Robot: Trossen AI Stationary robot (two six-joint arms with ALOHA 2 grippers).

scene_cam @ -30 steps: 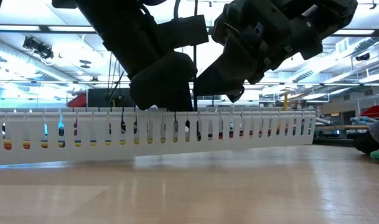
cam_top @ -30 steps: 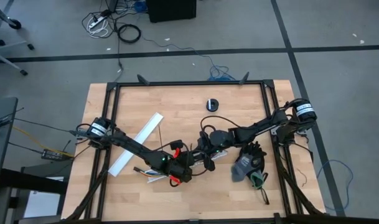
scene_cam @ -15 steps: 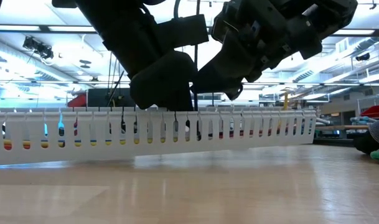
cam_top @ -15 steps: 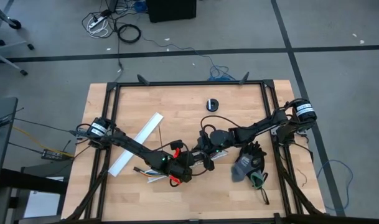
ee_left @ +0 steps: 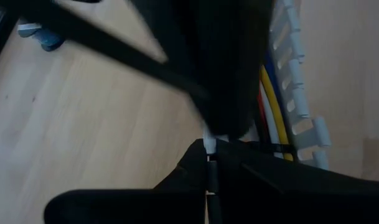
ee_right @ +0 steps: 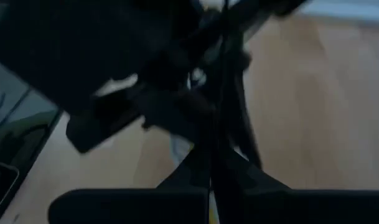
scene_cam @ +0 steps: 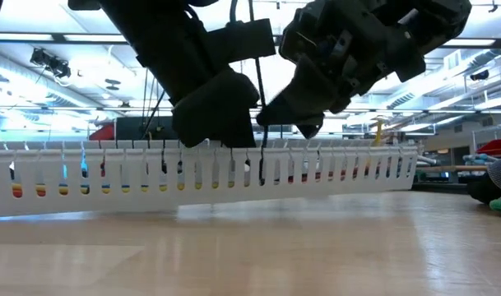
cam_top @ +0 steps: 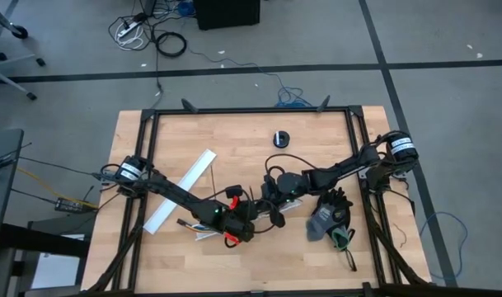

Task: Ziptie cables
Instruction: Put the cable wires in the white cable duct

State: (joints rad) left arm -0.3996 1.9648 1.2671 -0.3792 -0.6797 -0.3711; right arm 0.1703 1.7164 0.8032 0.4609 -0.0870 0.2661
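Observation:
The cables (ee_left: pixel 271 93), yellow, blue and red wires, lie along a white slotted channel (ee_left: pixel 295 81). In the low view they show as colours behind the channel's slots (scene_cam: pixel 201 177). In the high view they are a pale bundle (cam_top: pixel 203 235) under my left arm. Both grippers meet near the table's middle, just above the channel. My left gripper (cam_top: pixel 252 219) (ee_left: pixel 209 168) is shut. My right gripper (cam_top: pixel 267 203) (ee_right: pixel 213 180) is shut on a thin black ziptie (ee_right: pixel 224 81), which stands nearly upright (scene_cam: pixel 258 90) between the two grippers. My left gripper pinches a thin strip, apparently the ziptie, at its fingertips; a short pale bit (ee_left: pixel 208 147) sticks out past them. The fingers slant down from the table's left. My right arm hides what lies beyond. My right gripper pinches the ziptie (ee_right: pixel 215 155) between its two fingers, coming from the table's right and slanting slightly down. The strip runs on straight past the fingertips, clear of the table, its lower end down at the channel (scene_cam: pixel 262 168).
A smooth white strip without slots lies slantwise on the table's left half. A small black round thing (cam_top: pixel 281 138) sits toward the far edge. Dark gloves (cam_top: pixel 329 216) lie at the right, and a black metal frame (cam_top: pixel 251 110) rims the table.
The ziptie still stands out as one straight, nearly upright line between the grippers in the low view. The left part of the channel in the low view has shifted slightly toward the table's right. Both arms have kept their places.

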